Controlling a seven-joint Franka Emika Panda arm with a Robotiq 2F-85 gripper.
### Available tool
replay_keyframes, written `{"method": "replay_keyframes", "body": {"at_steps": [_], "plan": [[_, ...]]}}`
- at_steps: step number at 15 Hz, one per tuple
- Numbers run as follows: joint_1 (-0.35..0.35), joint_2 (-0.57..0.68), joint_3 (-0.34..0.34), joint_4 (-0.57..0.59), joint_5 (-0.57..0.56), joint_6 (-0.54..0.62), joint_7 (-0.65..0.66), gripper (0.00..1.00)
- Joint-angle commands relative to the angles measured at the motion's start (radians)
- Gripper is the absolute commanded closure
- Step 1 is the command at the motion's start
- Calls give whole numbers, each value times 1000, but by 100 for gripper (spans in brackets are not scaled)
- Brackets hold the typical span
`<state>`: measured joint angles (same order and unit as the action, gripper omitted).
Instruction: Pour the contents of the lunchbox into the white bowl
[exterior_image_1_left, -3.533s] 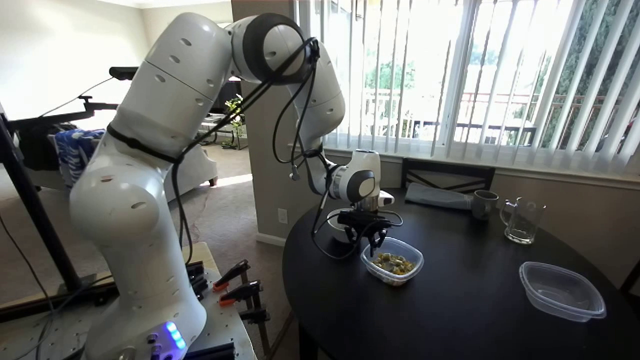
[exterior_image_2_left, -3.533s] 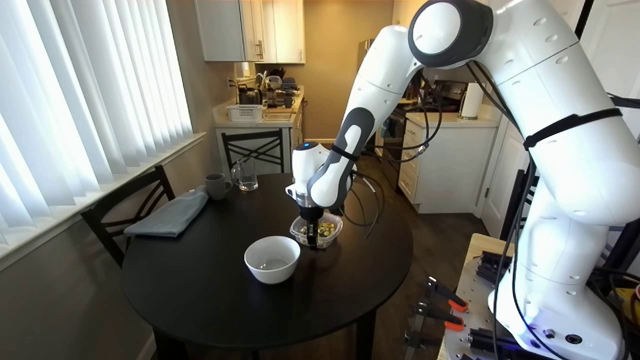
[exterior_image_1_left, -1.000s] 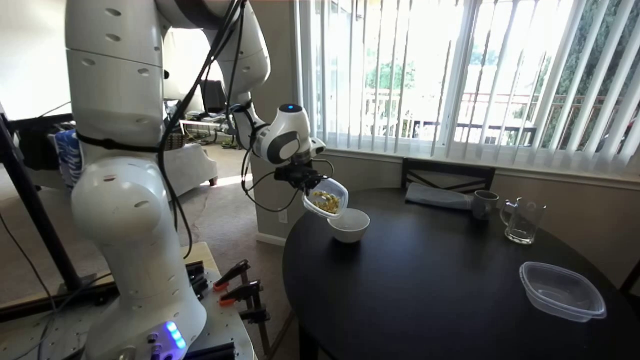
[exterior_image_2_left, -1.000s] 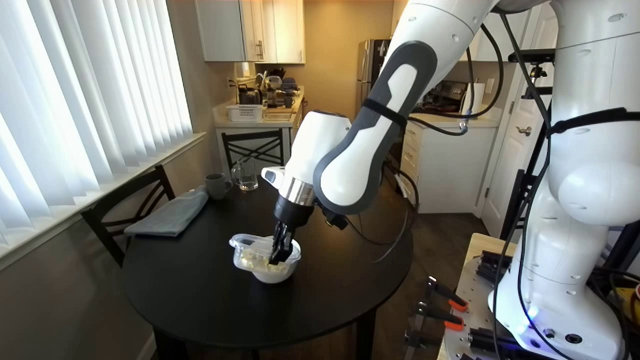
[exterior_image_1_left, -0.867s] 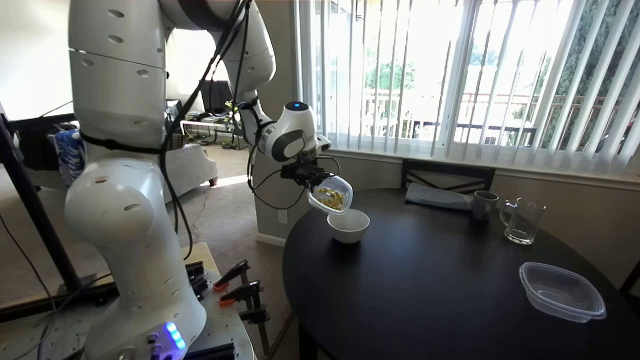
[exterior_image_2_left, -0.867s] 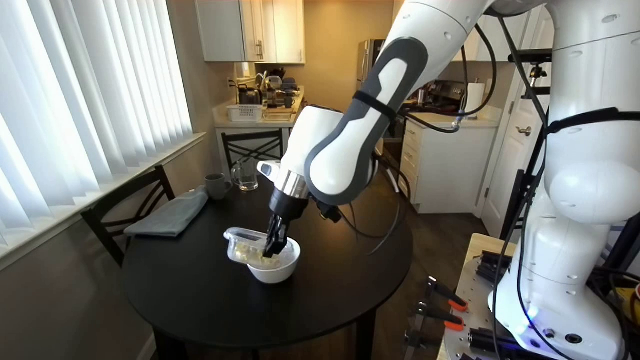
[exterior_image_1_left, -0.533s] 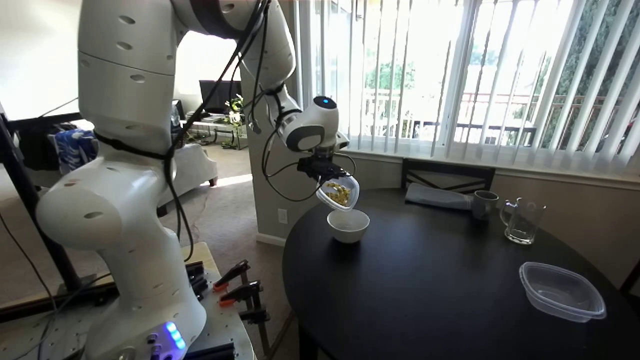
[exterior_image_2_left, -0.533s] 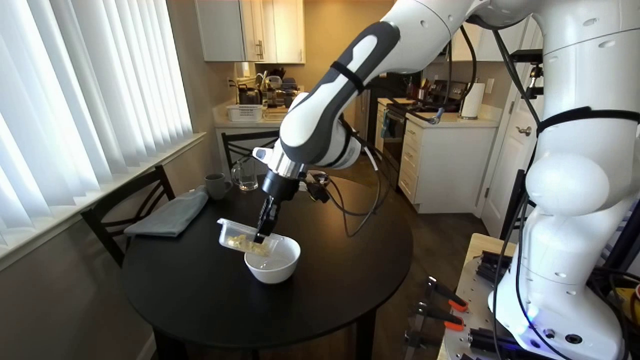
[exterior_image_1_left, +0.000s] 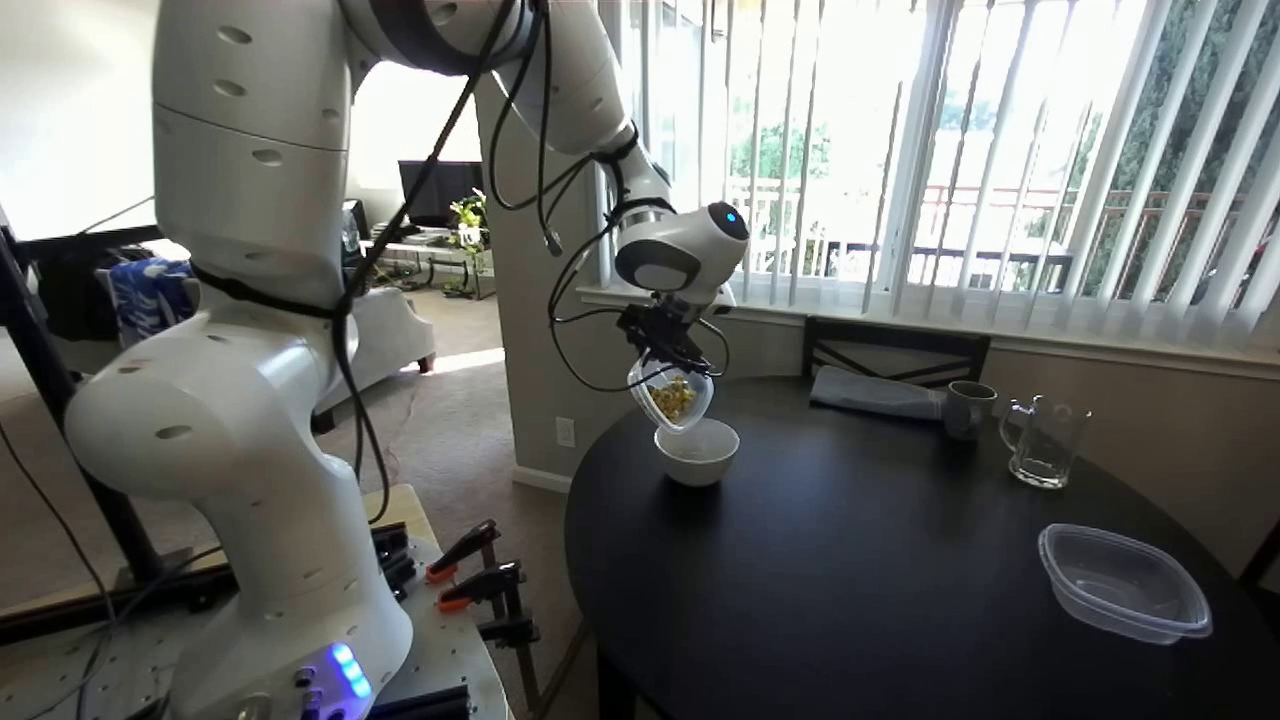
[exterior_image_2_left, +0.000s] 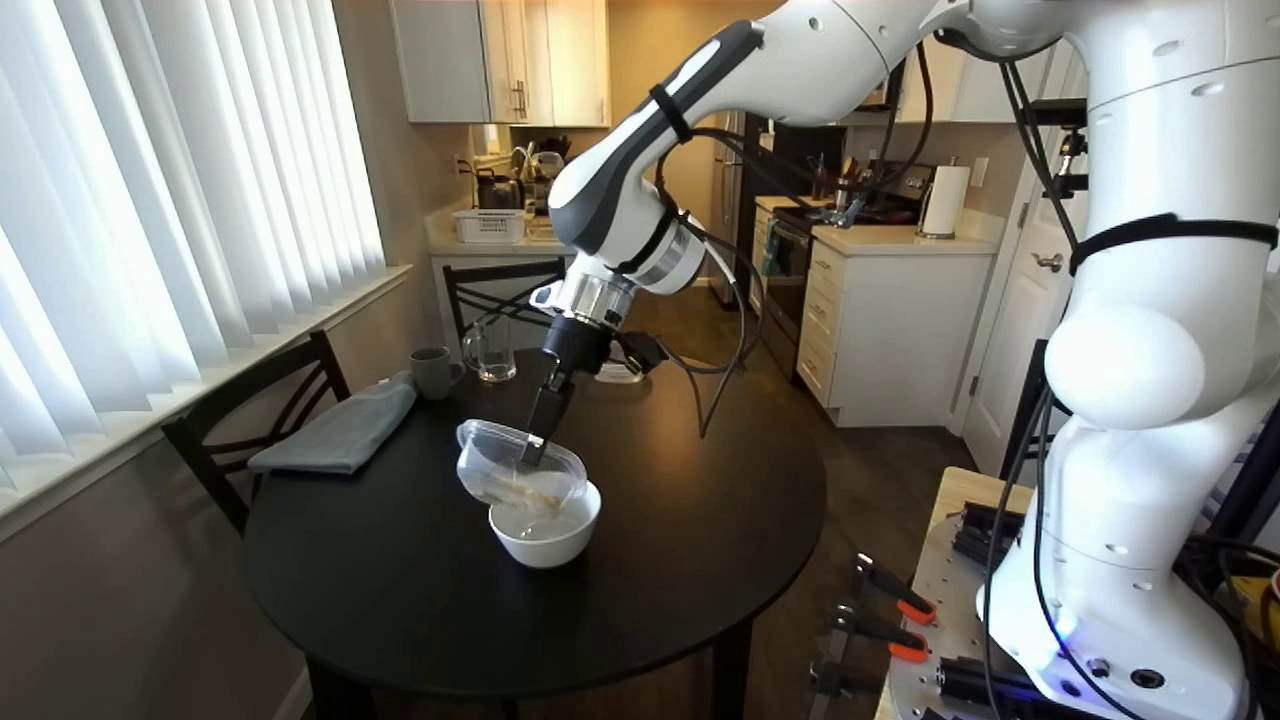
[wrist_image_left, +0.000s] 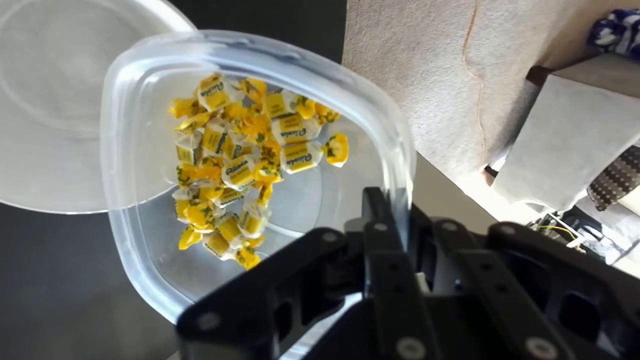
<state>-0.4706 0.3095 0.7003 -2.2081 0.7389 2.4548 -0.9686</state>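
The black two-fingered end effector (wrist_image_left: 399, 215), nearly closed, pinched the rim of the small rounded-rectangular clear plastic lunchbox (wrist_image_left: 305, 197) and held it tilted partly over the round white bowl (exterior_image_2_left: 545, 550); whether the two touched, I could not tell. Yellow-and-white wrapped candies (wrist_image_left: 240, 157) lay inside the lunchbox, gathered toward the bowl, which stood on the round black table (exterior_image_1_left: 860, 560) well apart from a larger clear plastic container (exterior_image_1_left: 1125, 585).
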Motion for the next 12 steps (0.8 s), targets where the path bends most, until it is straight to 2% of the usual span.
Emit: {"method": "replay_keyframes", "body": {"at_steps": [1, 4, 6, 12], "plan": [[132, -54, -169, 17, 104, -137, -35, 94], [252, -62, -315, 38, 128, -234, -25, 94], [307, -61, -385, 53, 127, -294, -17, 94], [392, -47, -503, 94, 110, -432, -20, 94]]}}
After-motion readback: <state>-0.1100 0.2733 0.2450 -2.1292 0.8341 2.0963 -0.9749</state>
